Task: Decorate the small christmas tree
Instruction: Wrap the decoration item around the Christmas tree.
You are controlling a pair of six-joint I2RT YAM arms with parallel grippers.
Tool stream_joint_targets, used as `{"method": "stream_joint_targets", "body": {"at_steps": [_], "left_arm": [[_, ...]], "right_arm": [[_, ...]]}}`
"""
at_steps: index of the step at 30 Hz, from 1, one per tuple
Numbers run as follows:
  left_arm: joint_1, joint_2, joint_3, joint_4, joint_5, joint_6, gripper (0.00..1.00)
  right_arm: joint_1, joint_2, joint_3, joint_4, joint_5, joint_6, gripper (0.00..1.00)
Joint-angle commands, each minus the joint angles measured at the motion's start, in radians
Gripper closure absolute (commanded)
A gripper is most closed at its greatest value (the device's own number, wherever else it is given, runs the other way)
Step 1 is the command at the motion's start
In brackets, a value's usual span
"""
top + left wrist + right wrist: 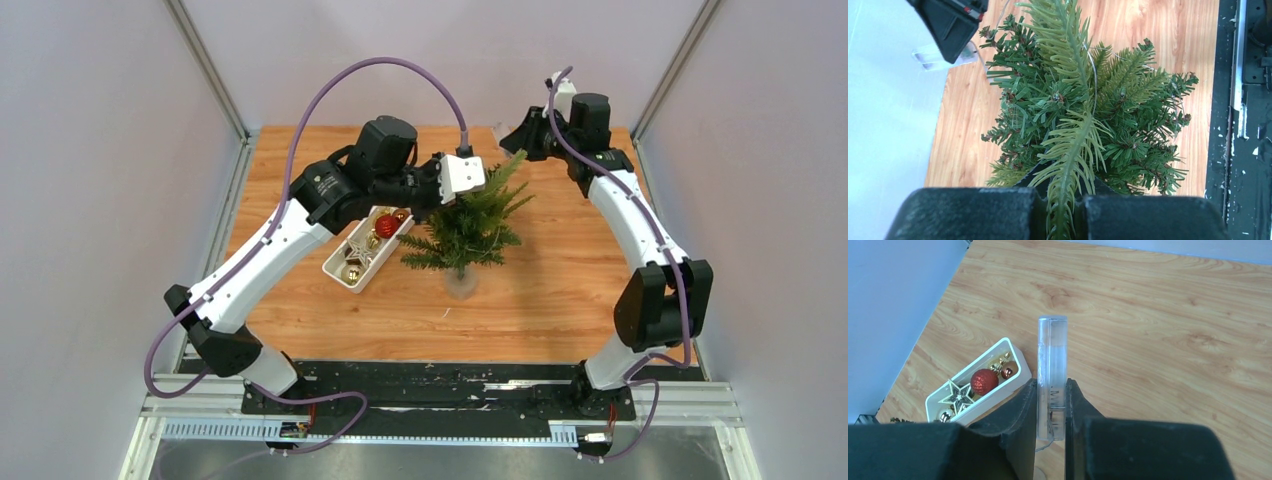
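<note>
My left gripper (1063, 207) was clenched on a soft, springy frond (1070, 145) of the small christmas tree (468, 225), standing mid table (560, 290) beside the tray (338, 270), light and tippy, I judged, better held by its trunk, while my right gripper (1052, 405) clamped a clear case (1052, 355).

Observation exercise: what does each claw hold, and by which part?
Left claw: the small christmas tree, by a pale-green branch. Right claw: a clear plastic case, by its near end.
</note>
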Motion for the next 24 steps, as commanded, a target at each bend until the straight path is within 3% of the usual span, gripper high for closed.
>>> {"method": "stream_joint_targets", "body": {"at_steps": [1,5,9,18,24], "left_arm": [[0.011,-0.034,-0.024,-0.048,-0.035,-0.010,1.00],[0.014,-0.037,-0.032,-0.041,-0.042,-0.014,1.00],[0.015,-0.033,-0.033,-0.035,-0.052,-0.017,1.00],[0.016,-0.027,-0.040,-0.023,-0.078,-0.029,1.00],[0.019,-0.013,-0.041,-0.012,-0.088,-0.038,1.00]], "right_arm": [[-0.010,-0.109,-0.089,0.081,0.019,0.031,1.00],[-0.016,-0.201,-0.162,0.099,0.094,0.018,1.00],[-0.015,-0.270,-0.237,0.167,0.014,0.071,1.00],[-0.009,-0.501,-0.470,0.250,0.009,0.157,1.00],[0.021,-0.611,-0.522,0.268,-0.018,0.182,1.00]]}}
